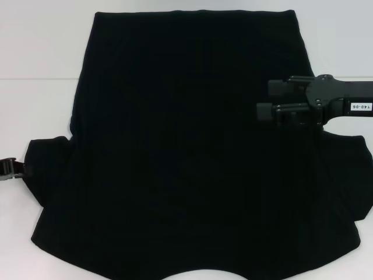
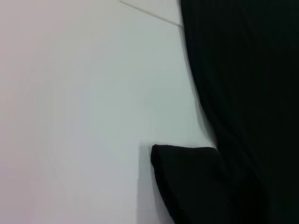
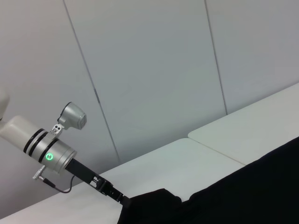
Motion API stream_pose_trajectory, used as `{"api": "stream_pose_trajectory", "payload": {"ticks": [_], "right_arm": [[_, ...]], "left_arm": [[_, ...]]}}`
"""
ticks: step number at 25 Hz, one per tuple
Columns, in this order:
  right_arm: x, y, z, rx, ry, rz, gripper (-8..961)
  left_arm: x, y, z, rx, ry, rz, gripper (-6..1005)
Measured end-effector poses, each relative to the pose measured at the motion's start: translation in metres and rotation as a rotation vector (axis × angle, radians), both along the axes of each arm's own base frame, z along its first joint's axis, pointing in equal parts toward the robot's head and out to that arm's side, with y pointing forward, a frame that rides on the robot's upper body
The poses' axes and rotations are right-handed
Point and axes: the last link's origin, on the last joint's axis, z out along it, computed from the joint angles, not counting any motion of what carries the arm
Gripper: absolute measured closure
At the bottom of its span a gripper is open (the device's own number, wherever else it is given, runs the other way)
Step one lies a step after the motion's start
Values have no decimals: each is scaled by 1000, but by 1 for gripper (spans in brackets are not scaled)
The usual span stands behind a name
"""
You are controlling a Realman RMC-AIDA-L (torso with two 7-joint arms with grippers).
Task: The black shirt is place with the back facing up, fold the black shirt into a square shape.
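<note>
1. Over at the left edge of the white table [image 1: 35, 52], the left gripper [image 1: 13, 169] is sitting low, right at the tip of the left sleeve of the black shirt [image 1: 186, 151]. Only a small part of it is showing in the head view, and I cannot tell whether its fingers are open, closed, or pinching the cloth. The right wrist view is showing this arm [image 3: 49, 151] reaching down, its dark end disappearing at the shirt's edge.

2. Beside that gripper, the left wrist view is showing the sleeve's end [image 2: 187, 177] lying on the pale tabletop [image 2: 84, 112], with the shirt's body running alongside it.

3. Across the middle, the shirt is lying spread flat and is covering most of the table. It is showing plain black fabric with no print. Its straight hem is lying at the far side, both sleeves are sticking out sideways, and the curved neckline is lying at the near edge.

4. Toward the right, the right gripper [image 1: 265, 100] is hanging above the shirt's right side, just beyond the right sleeve, pointing left. Its two black fingers [image 1: 280, 88] are standing wide apart, and nothing is between them.

5. Farther right, its arm is carrying a small white label [image 1: 361, 107].
</note>
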Motion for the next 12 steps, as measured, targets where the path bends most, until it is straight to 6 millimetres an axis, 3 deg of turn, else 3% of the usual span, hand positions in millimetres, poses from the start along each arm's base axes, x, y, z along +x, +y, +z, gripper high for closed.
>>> {"api": "stream_pose_trajectory", "payload": {"ticks": [8,12], "right_arm": [[0,1,-2,7,4,-9,69],[0,0,-4,6,11,-14,70]], "left_arm": [[-2,8,7,41,41,-3,961],[-5,13,12,80,73,2,989]]}}
